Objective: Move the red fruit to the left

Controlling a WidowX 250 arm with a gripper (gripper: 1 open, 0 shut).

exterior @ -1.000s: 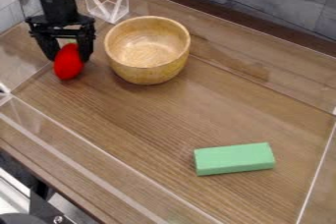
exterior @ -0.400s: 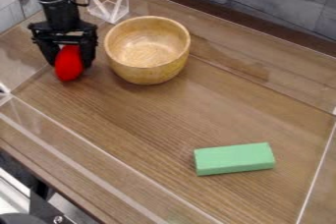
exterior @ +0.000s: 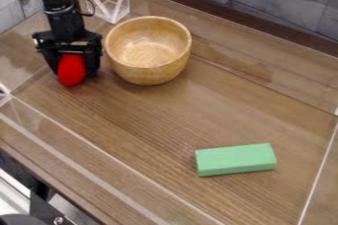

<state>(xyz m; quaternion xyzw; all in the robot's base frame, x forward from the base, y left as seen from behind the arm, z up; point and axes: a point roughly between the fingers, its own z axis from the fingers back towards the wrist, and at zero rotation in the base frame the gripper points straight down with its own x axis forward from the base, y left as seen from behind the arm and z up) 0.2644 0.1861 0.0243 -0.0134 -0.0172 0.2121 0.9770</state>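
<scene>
red fruit (exterior: 71,69) top perhaps hidden by gripper (exterior: 70,62)

Wooden bowl (exterior: 148,50) just right of end effector (exterior: 70,61); seemingly open tabletop (exterior: 185,120) beyond.

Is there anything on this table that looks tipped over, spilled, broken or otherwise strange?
Nothing stands out. The wooden bowl sits upright and looks empty, the green block lies flat, and the red fruit sits between the gripper's fingers beside the bowl.

Fingers (exterior: 69,60) – red fruit (exterior: 71,69) – shifted right.
</scene>
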